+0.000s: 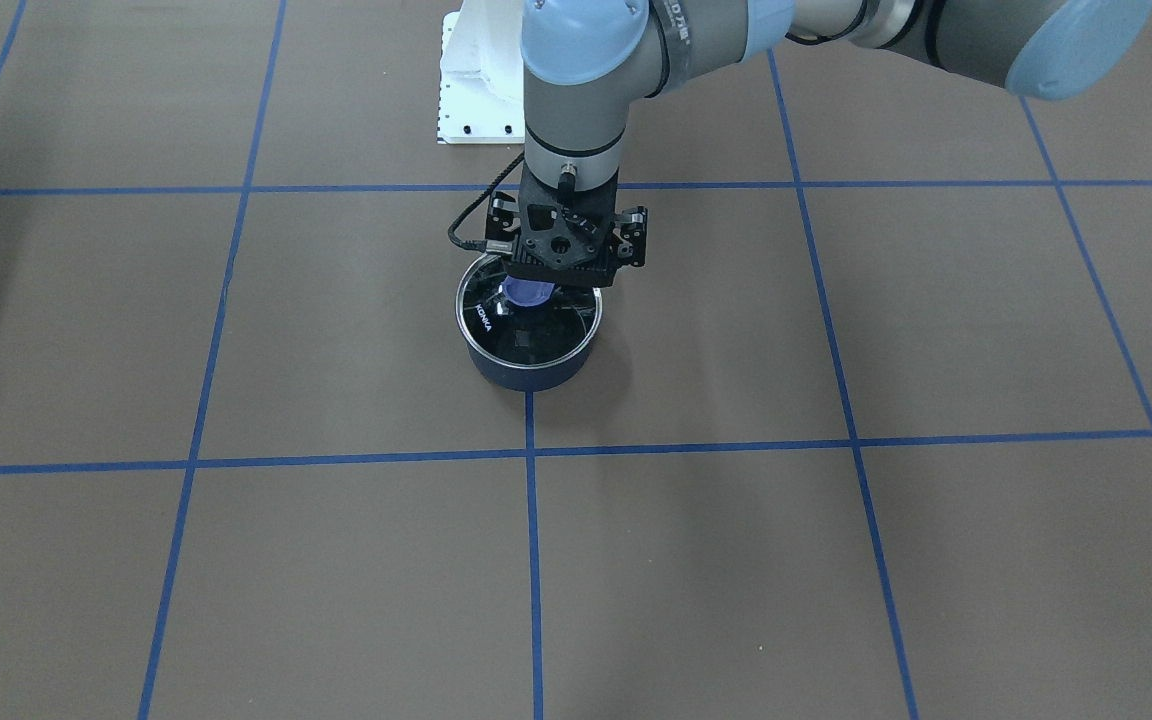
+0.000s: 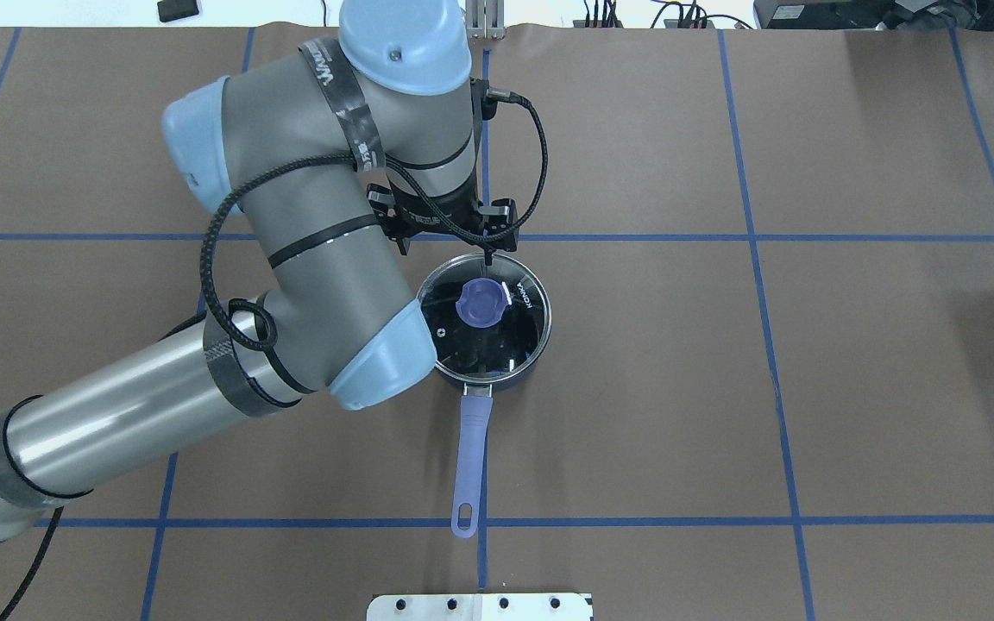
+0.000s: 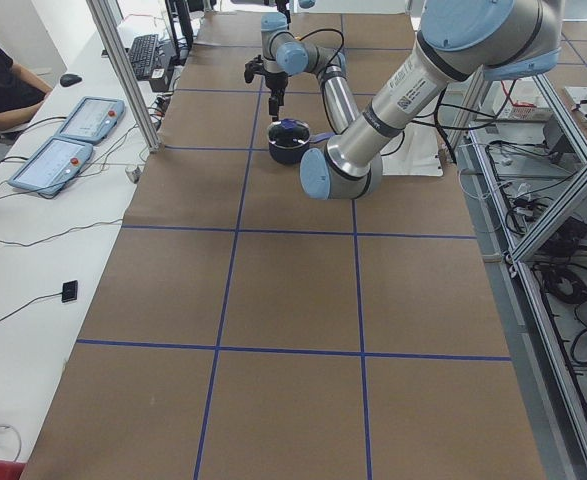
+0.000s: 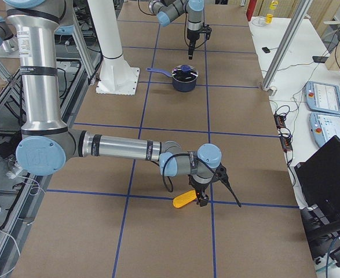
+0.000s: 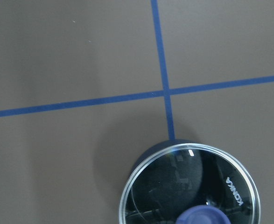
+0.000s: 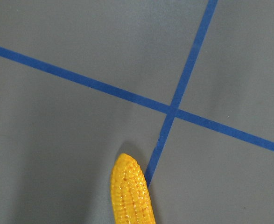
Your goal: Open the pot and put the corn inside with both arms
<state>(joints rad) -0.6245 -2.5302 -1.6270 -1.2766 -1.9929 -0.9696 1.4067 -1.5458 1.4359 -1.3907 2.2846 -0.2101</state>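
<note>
Near the middle of the tabletop (image 1: 836, 560) the pot (image 1: 526, 375) stands with its glass lid (image 2: 510, 338) on, handle (image 2: 471, 457) toward the robot. Your left hand (image 1: 548, 275) hangs above the blue knob (image 2: 480, 304) and does not touch it; whether it is open or closed I cannot tell. If it comes down off centre, it may push the lid sideways or drag the pot.

Well apart, at the robot's right end, the corn (image 6: 132, 196) lies flat, and the right hand (image 4: 204, 197) is just beside it; its state I cannot tell either. The corn is round, so it may roll away. Watch also that the two hands do not meet over the pot.
</note>
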